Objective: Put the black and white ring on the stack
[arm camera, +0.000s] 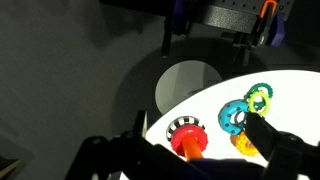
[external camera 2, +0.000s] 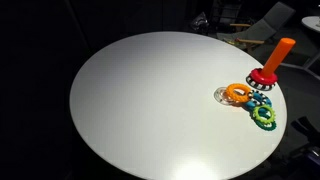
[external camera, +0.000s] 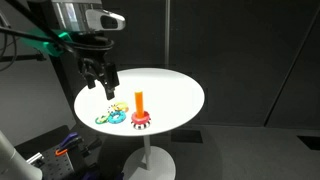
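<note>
Hovering over the round white table (external camera: 175, 85), the gripper (external camera: 101, 82) is spread wide and empty, at ten o'clock from the stack (external camera: 140, 102). The black and white ring (arm camera: 183, 126) lies against its base, at twelve o'clock in the wrist view.

Round white table (external camera 2: 150, 110). Near its edge stands an orange stacking peg (external camera 2: 268, 72) on a red base, with an orange ring (external camera 2: 237, 93), blue ring (external camera 2: 257, 103) and green ring (external camera 2: 265, 119) clustered just beside it.
</note>
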Robot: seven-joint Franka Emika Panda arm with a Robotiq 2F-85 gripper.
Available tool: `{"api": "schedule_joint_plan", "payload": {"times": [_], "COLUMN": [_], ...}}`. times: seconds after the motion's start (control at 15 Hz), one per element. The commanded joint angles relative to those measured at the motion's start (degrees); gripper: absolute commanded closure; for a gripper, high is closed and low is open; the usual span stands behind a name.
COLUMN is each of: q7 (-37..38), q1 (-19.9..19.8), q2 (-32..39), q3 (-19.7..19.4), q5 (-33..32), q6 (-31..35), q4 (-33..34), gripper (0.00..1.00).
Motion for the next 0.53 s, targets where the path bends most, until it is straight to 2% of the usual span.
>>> {"api": "schedule_joint_plan", "payload": {"times": [0.0, 0.47], "q7": [-0.14, 1.12], "q1": [-0.24, 0.80], "q2": [0.07, 1.46], "q3": [0.25, 1.43], "q5": [0.20, 0.93], "q6": [-0.08, 1.14], "q4": [0.08, 0.58], "gripper": [0.00, 0.00]}}
